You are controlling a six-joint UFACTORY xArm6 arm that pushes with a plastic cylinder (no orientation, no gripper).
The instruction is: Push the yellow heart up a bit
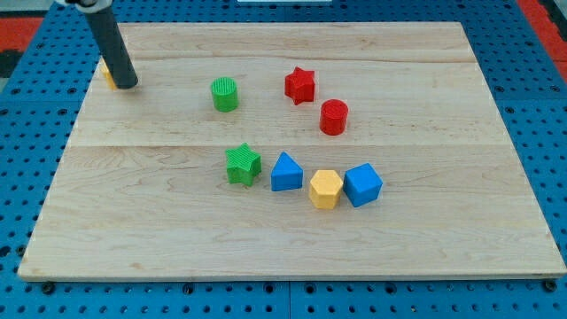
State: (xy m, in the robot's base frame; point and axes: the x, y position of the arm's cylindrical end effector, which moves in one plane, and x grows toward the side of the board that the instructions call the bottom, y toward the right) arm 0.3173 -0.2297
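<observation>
Board's top-left: my tip point(127, 85) hides yellow block point(107, 74).

rod: leaning in from the view's top-left corner
my tip point(126, 86): sitting low, far left, near top

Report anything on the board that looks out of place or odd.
One thing: a yellow block sits alone at the board's top left edge, mostly hidden behind my tip, its shape unreadable. The other blocks stand upright mid-board, undamaged.
</observation>
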